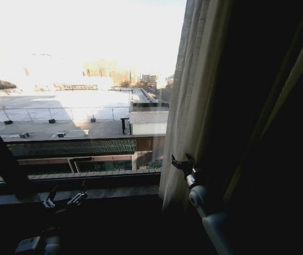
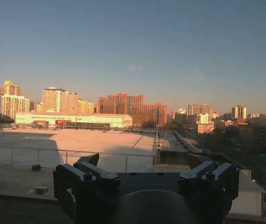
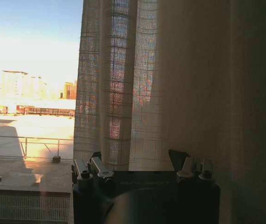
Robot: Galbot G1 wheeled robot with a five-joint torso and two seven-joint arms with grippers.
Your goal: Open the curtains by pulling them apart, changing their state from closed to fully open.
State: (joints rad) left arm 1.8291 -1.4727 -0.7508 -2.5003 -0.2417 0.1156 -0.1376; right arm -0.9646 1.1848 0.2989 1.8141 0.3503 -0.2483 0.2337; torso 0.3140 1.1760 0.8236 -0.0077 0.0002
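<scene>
Working the right curtain aside, window glass already bare on the left.

Holding the black right gripper (image 1: 183,163) up against the near edge of the sheer cream pleated curtain (image 1: 193,106), bunched right of centre; fingers spread, nothing pinched between them in the right wrist view. Parking the left gripper (image 1: 65,197) low by the dark window sill (image 1: 87,183), fingers likewise splayed, pointing out at the rooftops. Risking a slip here: loose, sheer fabric sliding off open fingers, or springing back over the glass if the push stops short of the far right.
</scene>
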